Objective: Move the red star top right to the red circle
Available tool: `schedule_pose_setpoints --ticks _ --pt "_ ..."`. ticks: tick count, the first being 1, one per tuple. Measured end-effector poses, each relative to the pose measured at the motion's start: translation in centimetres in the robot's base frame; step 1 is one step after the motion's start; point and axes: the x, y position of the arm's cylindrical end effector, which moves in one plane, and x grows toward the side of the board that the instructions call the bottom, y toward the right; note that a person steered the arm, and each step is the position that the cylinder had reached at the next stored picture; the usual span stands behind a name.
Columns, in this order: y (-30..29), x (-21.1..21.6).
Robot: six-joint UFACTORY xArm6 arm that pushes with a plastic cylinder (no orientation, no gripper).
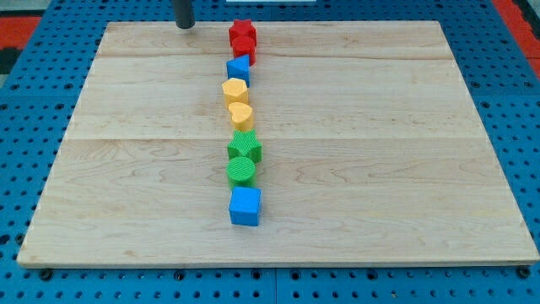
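Camera view puts the dark rod's tip [184, 25] at the wooden board's [405, 169] top edge. It stands left of the touching red star block [241, 31] and red circle block [245, 48], gripping nothing.

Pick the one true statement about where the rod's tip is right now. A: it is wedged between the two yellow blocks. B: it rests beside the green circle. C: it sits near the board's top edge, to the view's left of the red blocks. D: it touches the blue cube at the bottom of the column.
C: my tip stands at the board's top edge, apart from and to the view's left of the red star and red circle.
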Motion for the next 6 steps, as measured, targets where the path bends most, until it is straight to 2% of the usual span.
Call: schedule_pose_setpoints --ticks 1,2,4,5,6 --pt "3.8 0.2" --pt "10.4 0.5" --pt "12.7 4.3" --pt "16.2 3.9" --pt "22.1 4.0"
